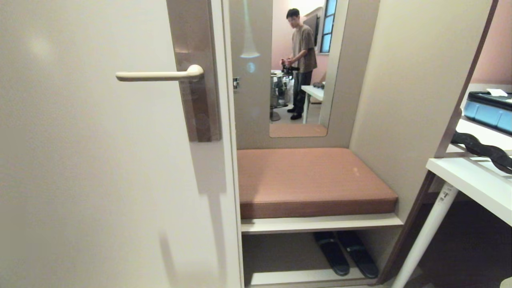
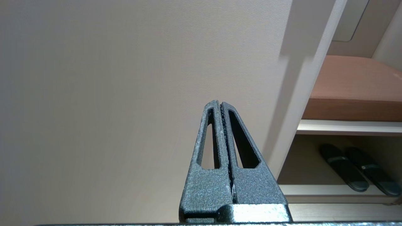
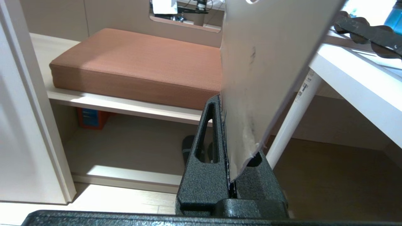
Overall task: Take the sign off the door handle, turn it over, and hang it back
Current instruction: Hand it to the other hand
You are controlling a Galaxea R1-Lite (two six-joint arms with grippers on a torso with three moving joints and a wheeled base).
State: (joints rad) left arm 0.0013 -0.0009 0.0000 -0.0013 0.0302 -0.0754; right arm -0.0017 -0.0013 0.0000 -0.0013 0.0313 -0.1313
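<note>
The cream door handle (image 1: 160, 75) sticks out level from its tall brownish plate (image 1: 198, 108) on the pale door (image 1: 88, 168), and nothing hangs on it. The sign (image 3: 267, 62) is a flat white card seen at a slant in the right wrist view; its round hole is cut off by the frame's edge and no lettering can be read. My right gripper (image 3: 221, 101) is shut on the sign's lower corner, down beside the bench. My left gripper (image 2: 220, 102) is shut with nothing in it, close to the door's lower face. Neither arm appears in the head view.
Right of the door is a niche with a brown cushioned bench (image 1: 312, 180) and dark slippers (image 1: 344, 252) underneath. A white desk (image 1: 472, 180) with a blue case (image 1: 488, 110) stands at the far right. A person (image 1: 302, 60) shows in the tall mirror behind the bench.
</note>
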